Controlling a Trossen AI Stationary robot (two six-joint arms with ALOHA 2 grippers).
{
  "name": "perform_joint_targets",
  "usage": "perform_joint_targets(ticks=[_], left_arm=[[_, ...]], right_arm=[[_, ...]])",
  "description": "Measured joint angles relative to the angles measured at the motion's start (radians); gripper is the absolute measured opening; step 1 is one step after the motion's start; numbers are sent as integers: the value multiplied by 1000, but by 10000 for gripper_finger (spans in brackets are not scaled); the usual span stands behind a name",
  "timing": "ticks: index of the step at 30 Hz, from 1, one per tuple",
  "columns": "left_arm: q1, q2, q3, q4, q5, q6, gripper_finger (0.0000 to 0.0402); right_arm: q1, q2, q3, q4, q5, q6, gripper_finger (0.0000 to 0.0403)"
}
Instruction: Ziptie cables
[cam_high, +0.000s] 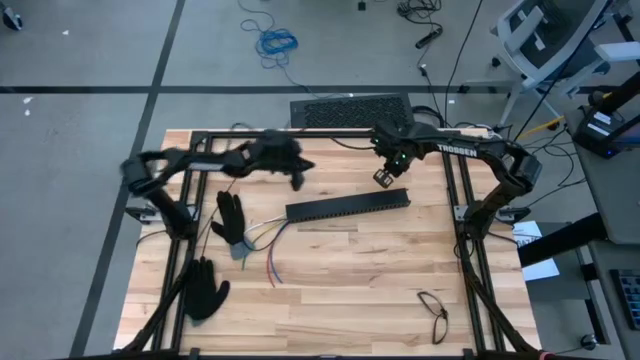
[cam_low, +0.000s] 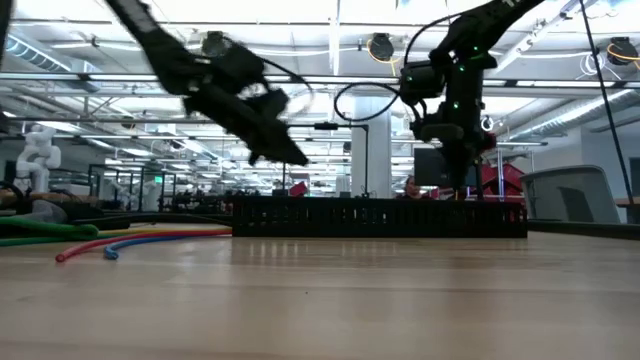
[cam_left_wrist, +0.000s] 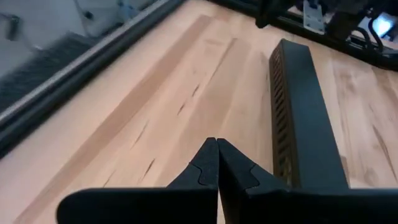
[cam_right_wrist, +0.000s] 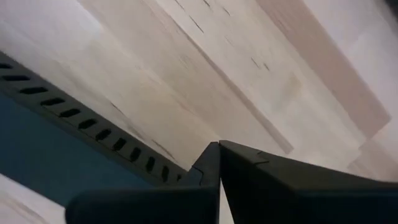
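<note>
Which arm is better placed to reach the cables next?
Left, probably. The left gripper hangs shut nearer the cables; the right gripper, also shut, is beyond the slotted black bar's far end.

Landmark: the black slotted bar (cam_high: 348, 207) near the middle of the wooden table (cam_high: 340, 290).
Slotted bars: one.
Black gloves: two, both to the left of the bar; one (cam_high: 229, 216) close to its left end, one (cam_high: 203, 290) farther off toward the table's near-left corner.
Cables (cam_high: 262, 243): one loose bundle just off the bar's left end; strands in red, blue, white and yellow-green show, but an exact number cannot be told.
Eyeglasses (cam_high: 434, 312): one pair, nearer the table's front edge than the bar, off its right end.
Robot arms: two.
Grippers: two, a left gripper (cam_high: 297, 180) beyond the bar's left end and a right gripper (cam_high: 384, 178) just beyond its right part.
</note>
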Motion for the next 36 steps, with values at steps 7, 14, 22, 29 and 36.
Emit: perform_joint_targets(ticks=[7,14,22,29,36], left_arm=[[-65,250,304,-163,97,66,0],[-141,327,334,-168,32,158,0],[-192,362,334,-183,-17,157,0],[-237,362,334,-290,-14,105,0],[-313,362,333,-433,4,113,0]], right_arm=[[6,-2,-67,7,-20,63,0],[15,-1,-192,147,-47,77,0],[43,-1,-293,236,-68,112,0],[132,0,-304,276,-80,150,0],[202,0,-304,311,-76,193,0]])
